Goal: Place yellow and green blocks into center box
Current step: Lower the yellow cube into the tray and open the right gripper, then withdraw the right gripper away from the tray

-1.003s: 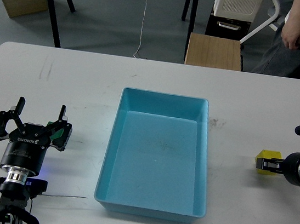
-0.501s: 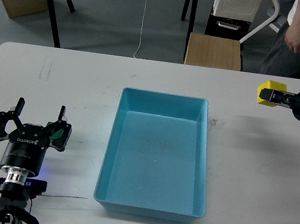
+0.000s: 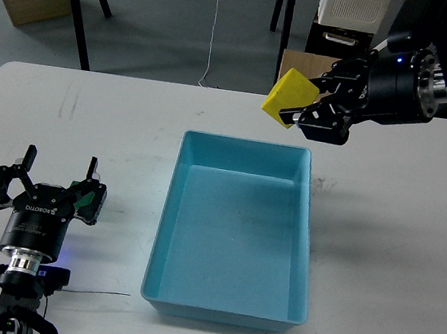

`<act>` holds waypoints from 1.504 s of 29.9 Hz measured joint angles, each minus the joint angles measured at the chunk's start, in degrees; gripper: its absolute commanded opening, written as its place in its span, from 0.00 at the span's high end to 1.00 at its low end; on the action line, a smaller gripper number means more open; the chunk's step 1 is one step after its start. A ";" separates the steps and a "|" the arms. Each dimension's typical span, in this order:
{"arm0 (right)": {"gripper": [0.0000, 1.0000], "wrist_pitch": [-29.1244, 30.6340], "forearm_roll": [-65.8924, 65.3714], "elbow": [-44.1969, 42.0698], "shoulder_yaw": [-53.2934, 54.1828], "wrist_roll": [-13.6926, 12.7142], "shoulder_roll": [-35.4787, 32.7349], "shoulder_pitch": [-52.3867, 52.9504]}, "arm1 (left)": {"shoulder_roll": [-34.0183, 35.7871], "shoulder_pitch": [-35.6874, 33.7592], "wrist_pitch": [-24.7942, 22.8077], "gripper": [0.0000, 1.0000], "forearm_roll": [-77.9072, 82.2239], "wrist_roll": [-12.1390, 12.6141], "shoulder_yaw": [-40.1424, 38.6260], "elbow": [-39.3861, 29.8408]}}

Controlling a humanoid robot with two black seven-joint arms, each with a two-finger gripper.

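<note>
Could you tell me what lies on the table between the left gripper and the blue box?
In the head view, only bare grey table lies between the left gripper and the blue box; a green block sits right beside the gripper.

head view | high, facing forward-down | table (image 3: 376, 261) fills frame | floor beyond

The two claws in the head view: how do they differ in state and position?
The right claw is raised near the far rim of the blue box and is closed on the yellow block; the left claw is low at the table's left side, open and holding nothing. The green block lies beside the left claw. Both claws are black with two fingers.
</note>
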 measured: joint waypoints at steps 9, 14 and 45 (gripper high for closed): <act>0.97 0.00 -6.35 -3.45 -17.76 0.08 19.85 6.10 | -0.05 -0.47 0.08 0.00 -0.03 0.00 -0.36 -0.06; 0.93 0.00 -9.06 -6.88 -23.67 0.08 27.20 5.38 | -0.04 -1.22 0.17 0.00 -0.09 0.00 -1.11 -0.21; 0.01 -1.61 3.68 -15.92 16.06 0.06 15.64 -2.83 | 16.06 -15.40 4.52 0.00 0.72 0.67 -1.68 -0.21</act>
